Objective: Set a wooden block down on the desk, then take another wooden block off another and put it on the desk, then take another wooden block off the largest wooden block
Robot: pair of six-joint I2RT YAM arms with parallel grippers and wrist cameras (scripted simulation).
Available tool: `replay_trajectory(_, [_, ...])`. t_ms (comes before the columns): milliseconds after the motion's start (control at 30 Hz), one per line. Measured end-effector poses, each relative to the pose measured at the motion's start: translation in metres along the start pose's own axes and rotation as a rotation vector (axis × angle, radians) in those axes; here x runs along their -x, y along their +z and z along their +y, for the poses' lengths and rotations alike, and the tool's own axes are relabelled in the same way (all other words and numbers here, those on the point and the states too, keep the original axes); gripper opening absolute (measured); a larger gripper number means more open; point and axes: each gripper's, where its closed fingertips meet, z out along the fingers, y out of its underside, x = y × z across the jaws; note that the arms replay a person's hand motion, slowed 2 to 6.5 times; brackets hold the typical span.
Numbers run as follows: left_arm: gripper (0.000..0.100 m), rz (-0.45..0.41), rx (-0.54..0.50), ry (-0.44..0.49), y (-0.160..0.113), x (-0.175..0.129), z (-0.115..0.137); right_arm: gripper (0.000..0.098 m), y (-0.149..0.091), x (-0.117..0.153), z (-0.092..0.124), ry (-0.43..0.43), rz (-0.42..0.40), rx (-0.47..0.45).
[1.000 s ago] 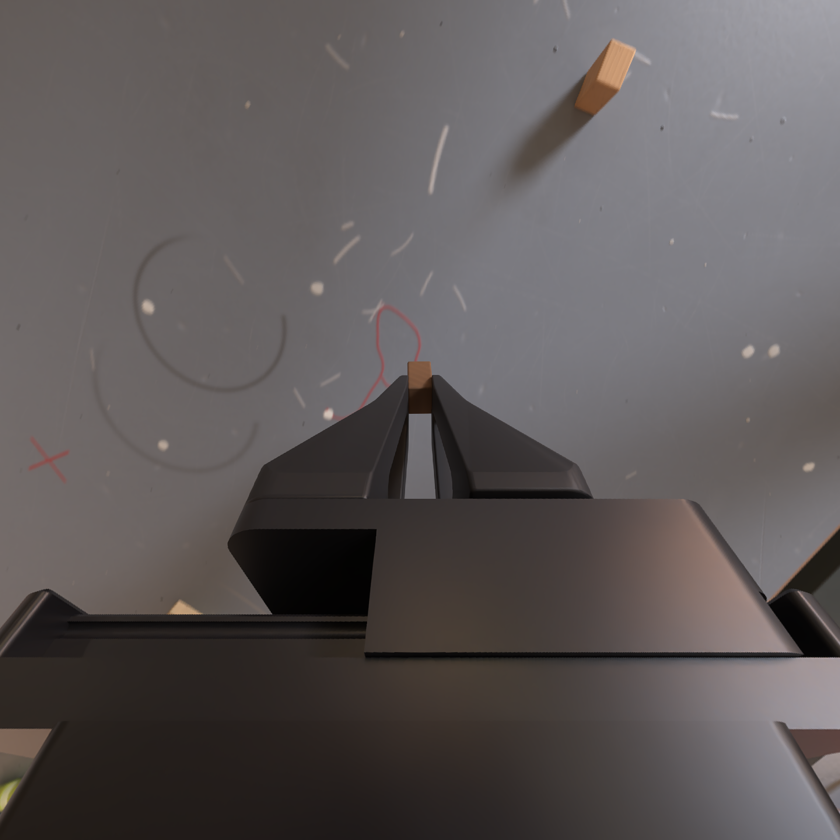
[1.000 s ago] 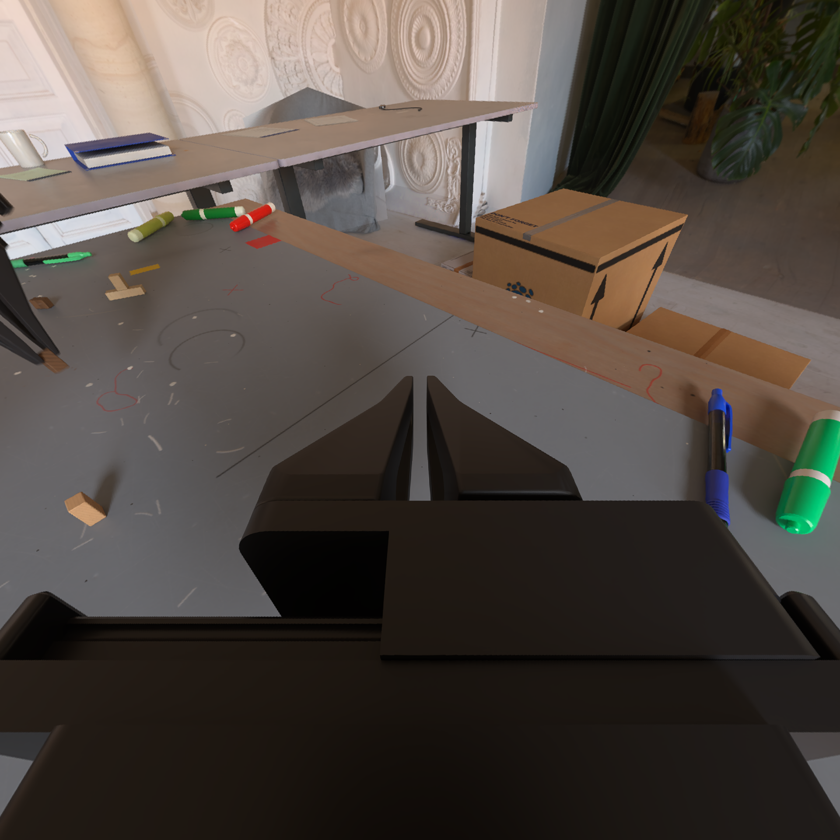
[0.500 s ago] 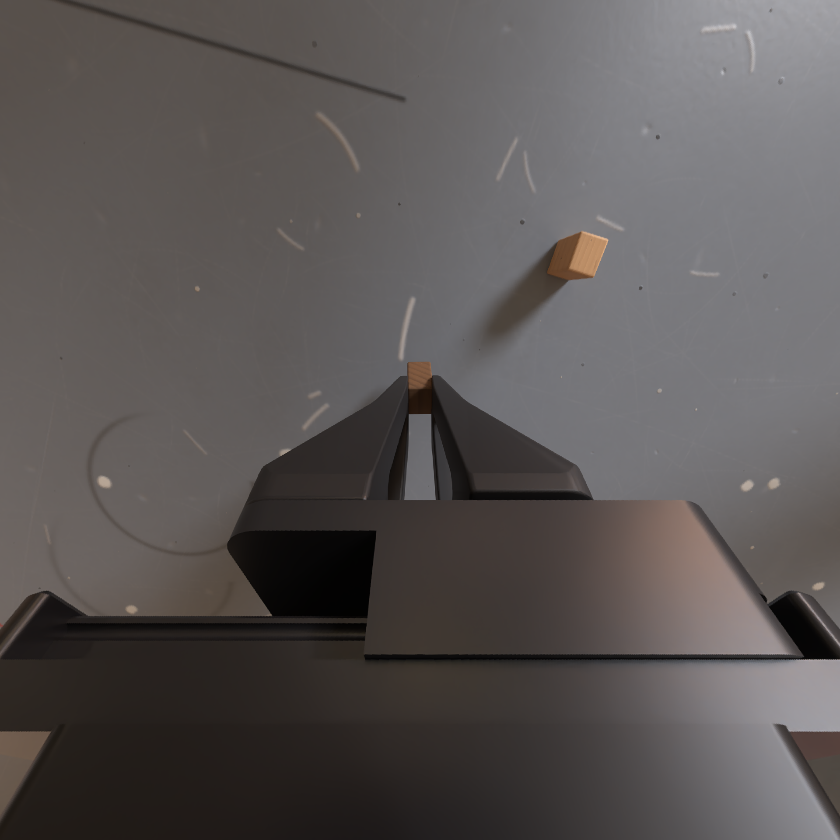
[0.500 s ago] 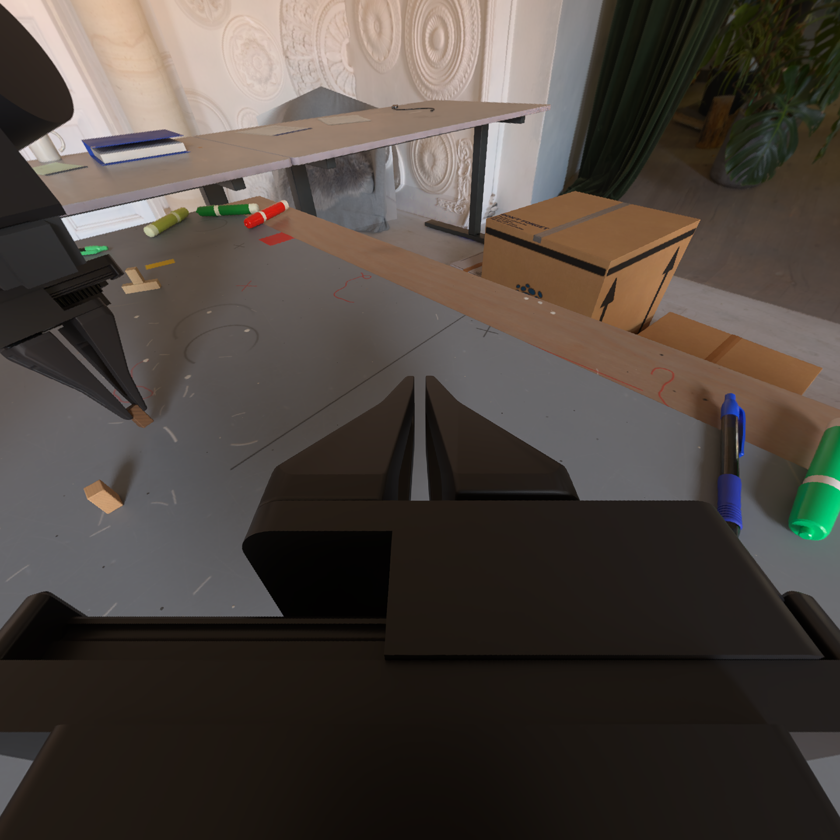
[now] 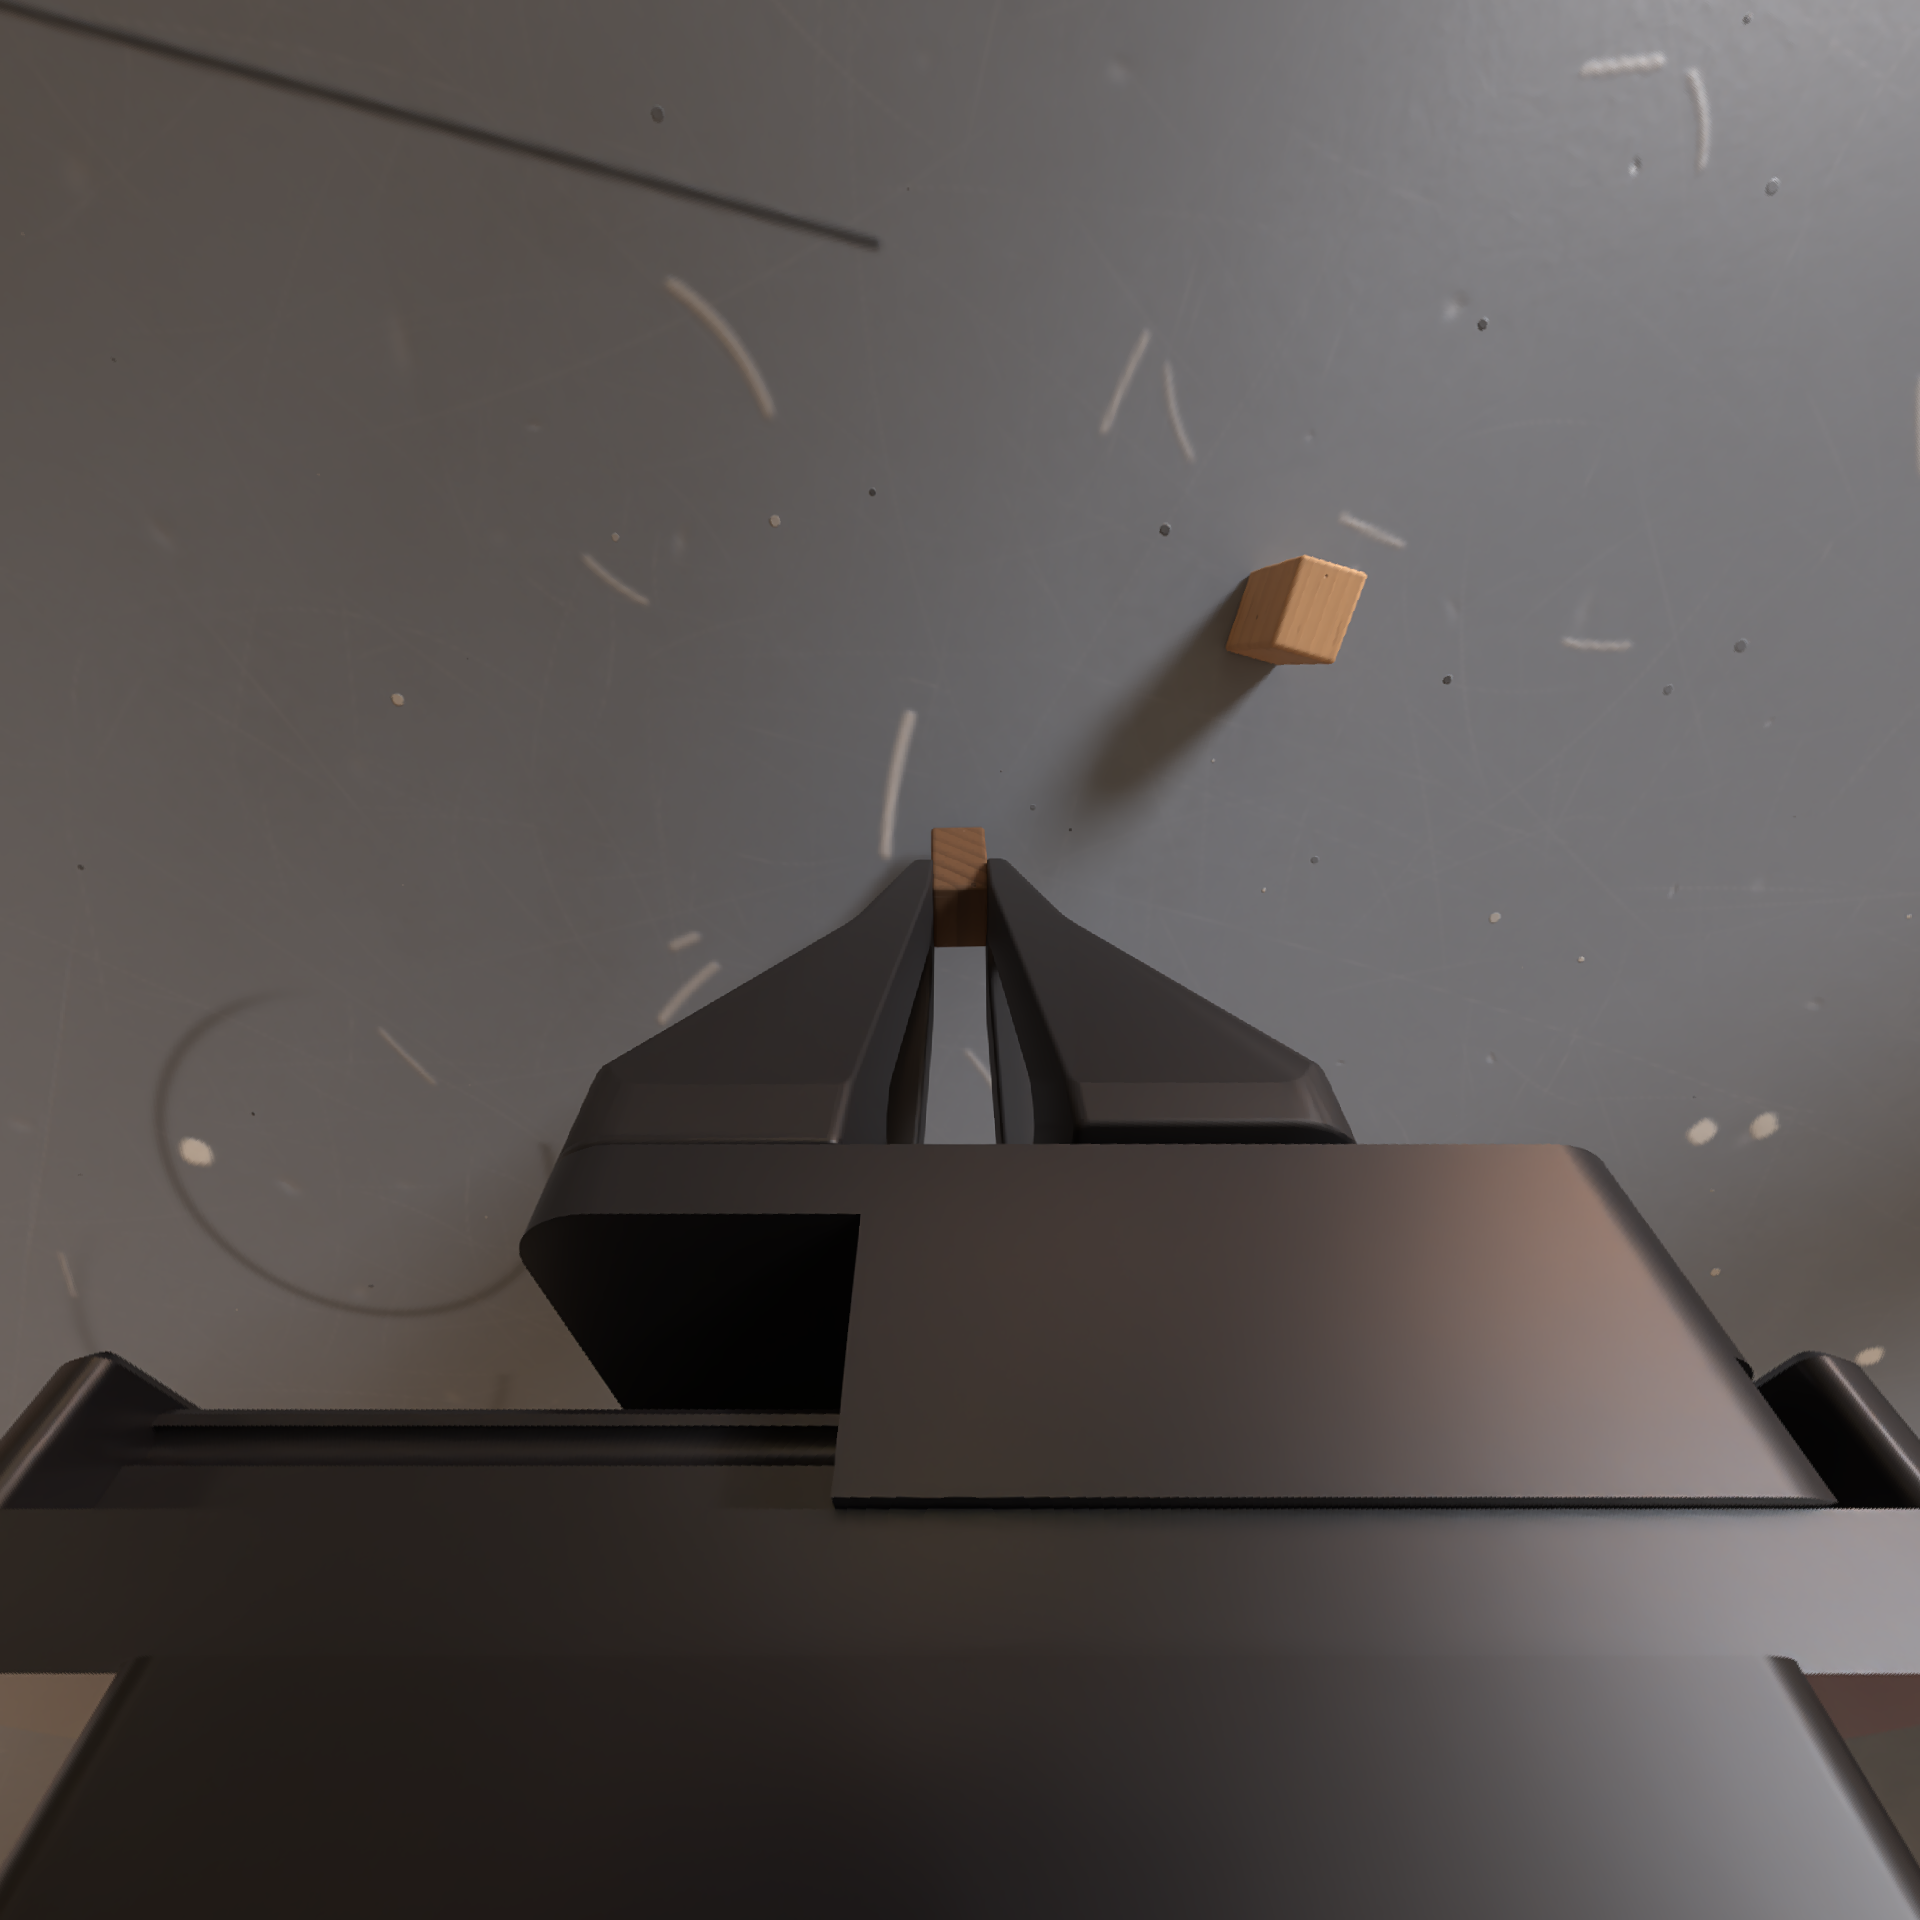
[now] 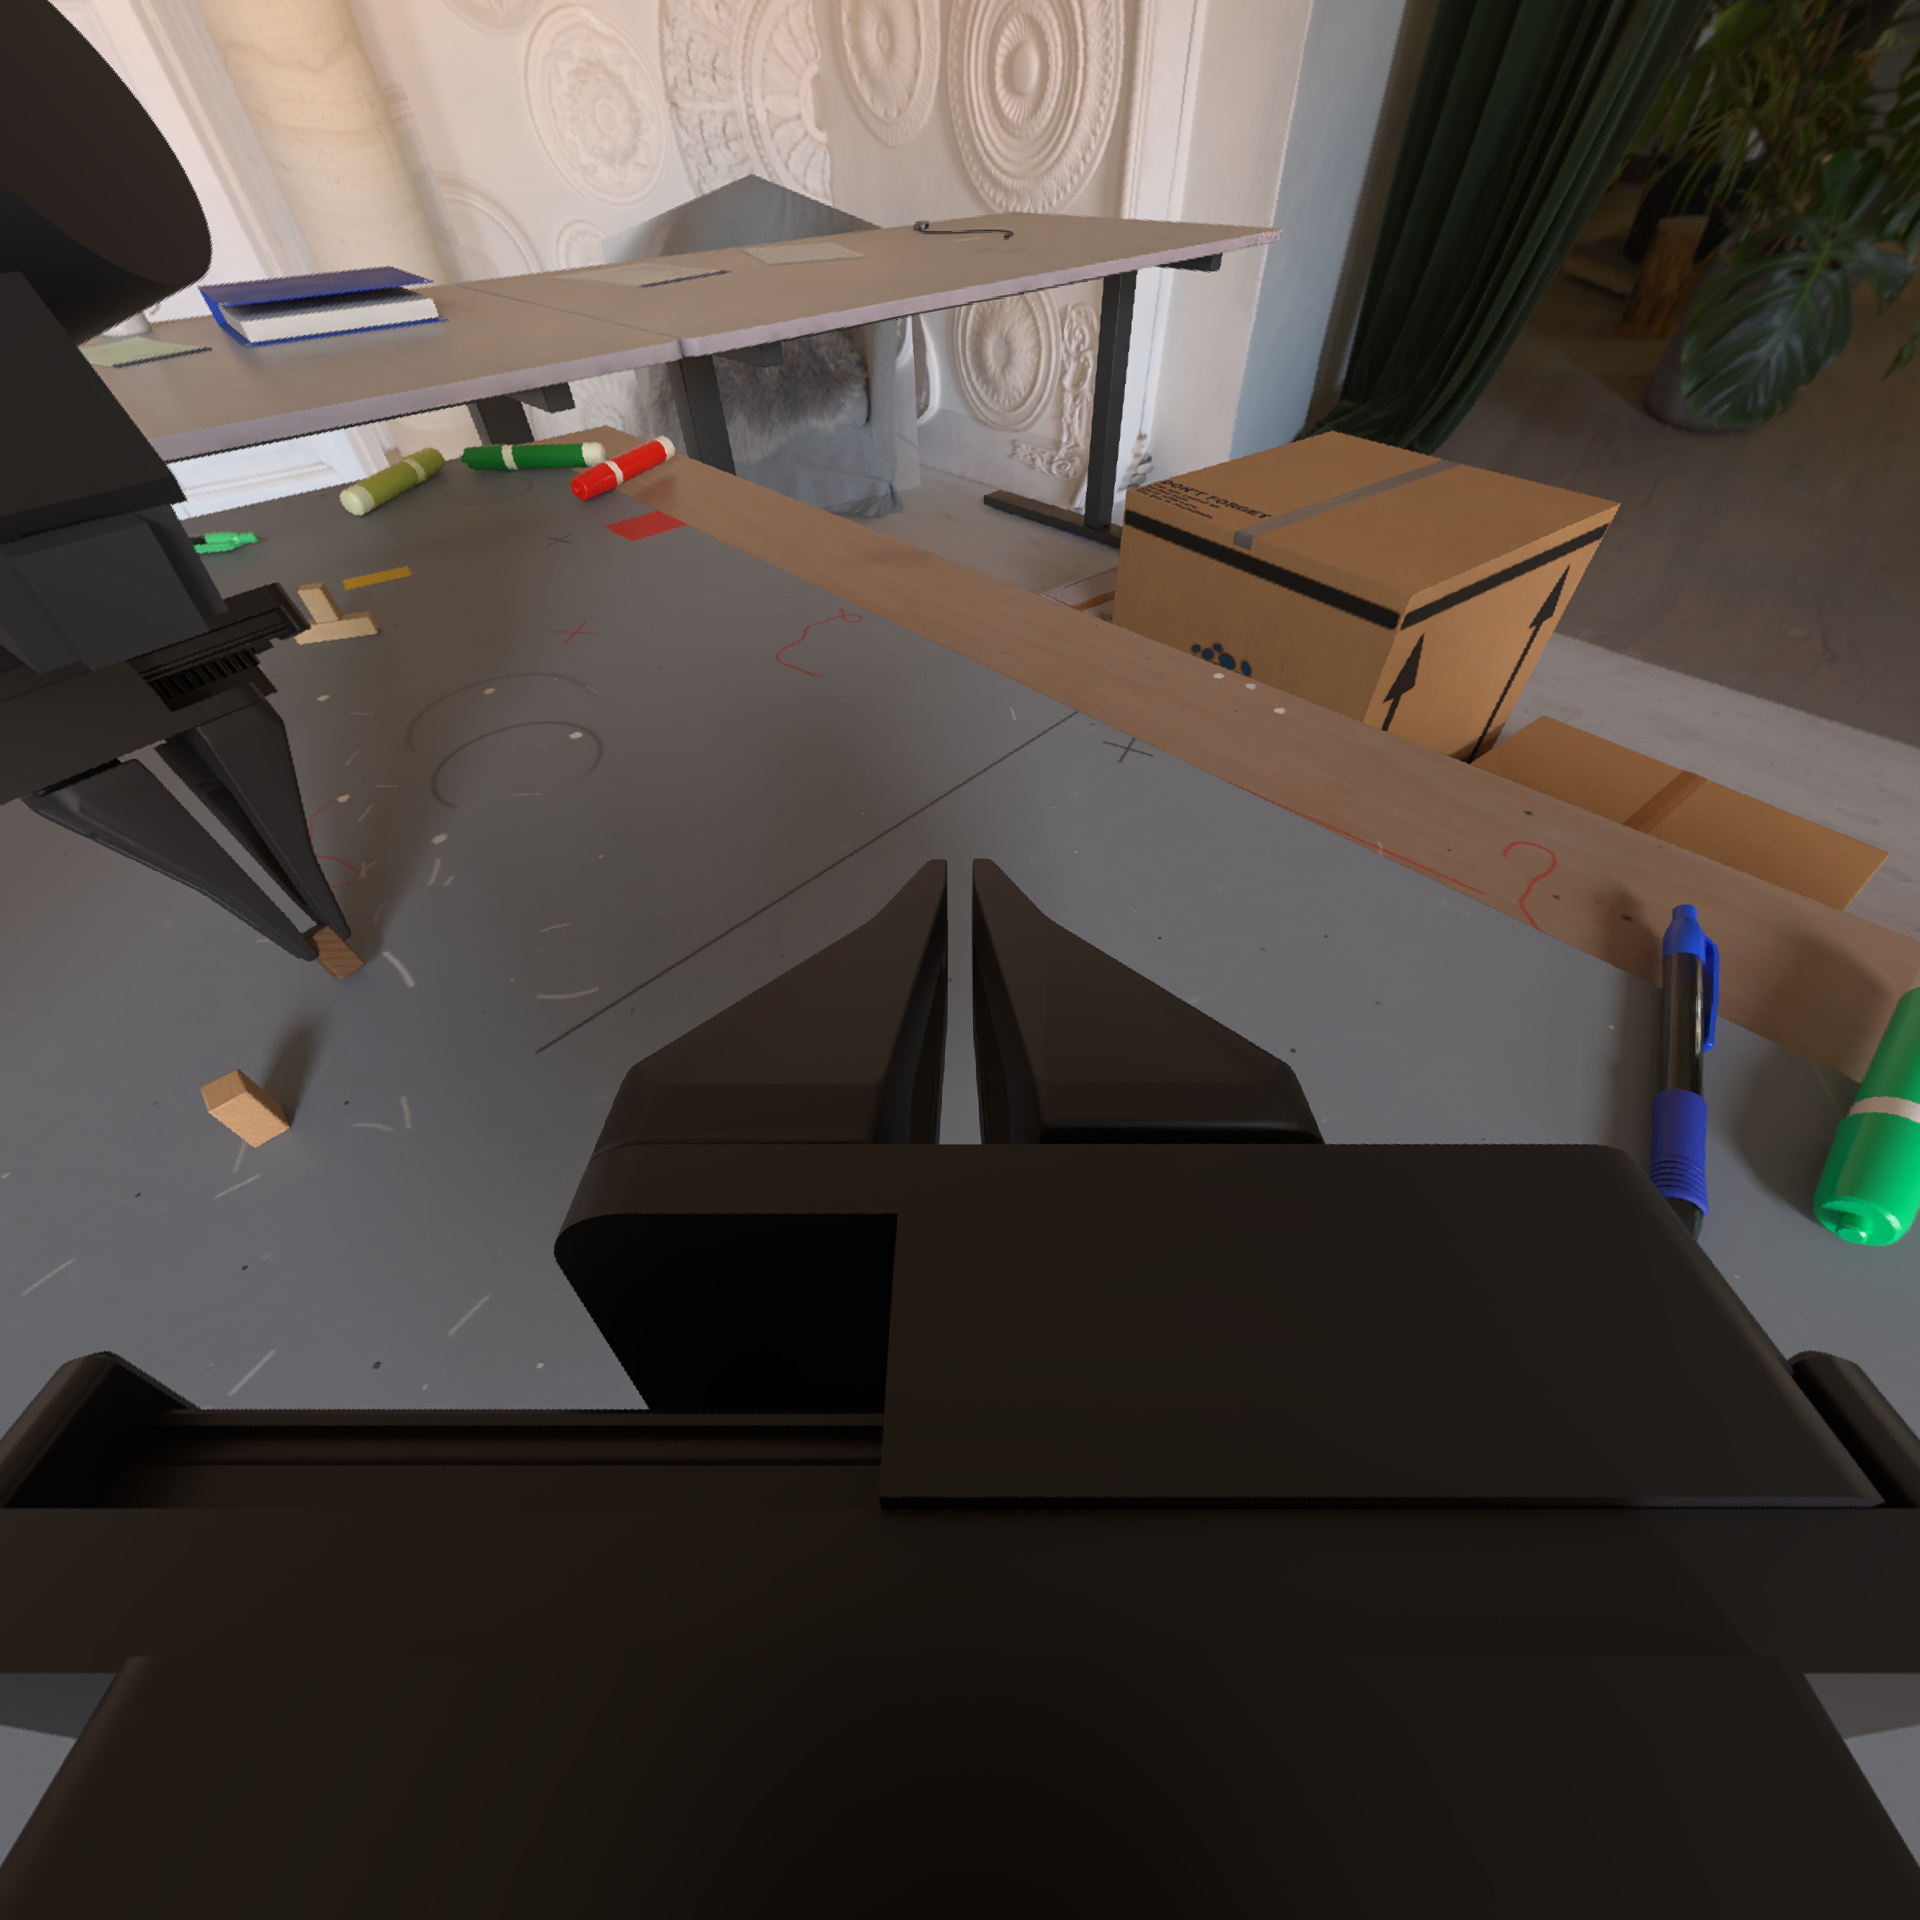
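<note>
My left gripper (image 5: 959,883) is shut on a small wooden block (image 5: 958,862) and holds it just at the grey desk (image 5: 416,623). In the right wrist view that gripper (image 6: 322,935) and its block (image 6: 338,951) show at the left, low on the desk. Another wooden block (image 5: 1297,611) lies free on the desk to the right of my left gripper; it also shows in the right wrist view (image 6: 244,1108). Two pale blocks, one lying on the other (image 6: 332,615), sit farther back. My right gripper (image 6: 959,883) is shut and empty above the desk.
Markers (image 6: 621,470) lie at the desk's far edge. A blue pen (image 6: 1683,1060) and a green marker (image 6: 1881,1143) lie at the right by a wooden strip (image 6: 1143,675). A cardboard box (image 6: 1351,582) stands beyond the desk.
My left gripper has carried its block across the desk toward the loose block and down close to the surface. My right gripper has barely moved.
</note>
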Motion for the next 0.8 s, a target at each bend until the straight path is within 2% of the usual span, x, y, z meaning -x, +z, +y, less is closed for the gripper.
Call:
replay_trajectory(133, [0.009, 0.0, -0.011, 0.017, 0.0, -0.002, 0.001, 0.0039, 0.0, 0.0, 0.0, 0.0, 0.0, 0.0])
replay_trajectory(367, [0.02, 0.0, -0.039, 0.066, 0.0, -0.008, 0.004, 0.0039, 0.0, 0.0, 0.001, 0.002, -0.001, 0.004])
replay_trajectory(633, [0.03, 0.003, -0.074, 0.08, -0.002, -0.016, 0.008, 0.0039, 0.0, 0.001, 0.004, -0.003, 0.001, 0.014])
replay_trajectory(800, [0.032, 0.002, -0.09, 0.084, -0.003, -0.019, 0.012, 0.0039, 0.0, 0.001, 0.004, -0.01, 0.001, 0.017])
